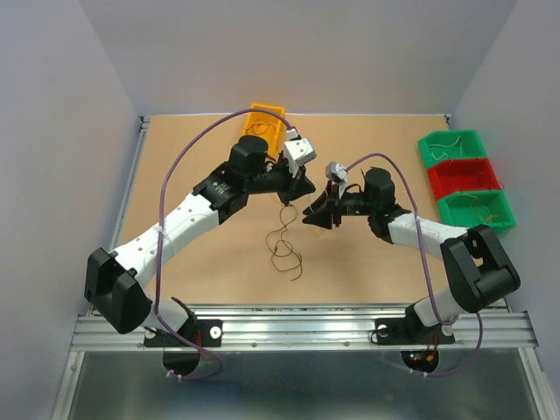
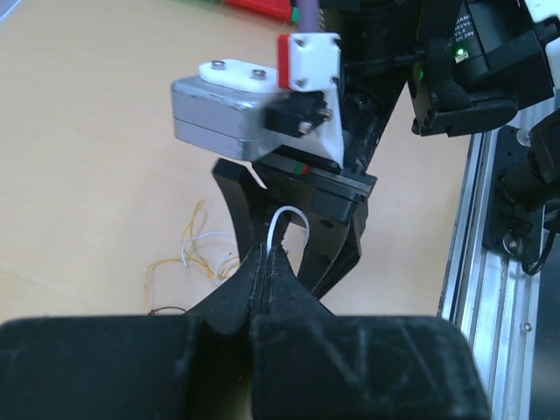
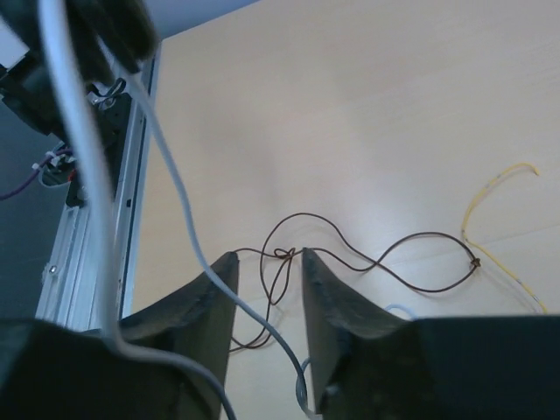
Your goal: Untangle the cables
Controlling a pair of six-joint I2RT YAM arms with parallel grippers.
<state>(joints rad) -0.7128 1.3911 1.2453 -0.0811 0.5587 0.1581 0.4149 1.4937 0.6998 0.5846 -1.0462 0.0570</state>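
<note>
**A:** Where do the cables sit?

**B:** The left pincer (image 2: 269, 259) is clamped tight on a white cable (image 2: 282, 219), which loops up just past its tips.

**A:** And the right pincer (image 3: 267, 258)?

**B:** Its jaws stand apart and grip nothing. A brown cable (image 3: 283, 254) shows its knot in the gap between them. I can't tell whether that knot hangs or lies on the table (image 3: 350, 105). A yellow cable (image 3: 477, 203) meets the brown one's far end.
</note>
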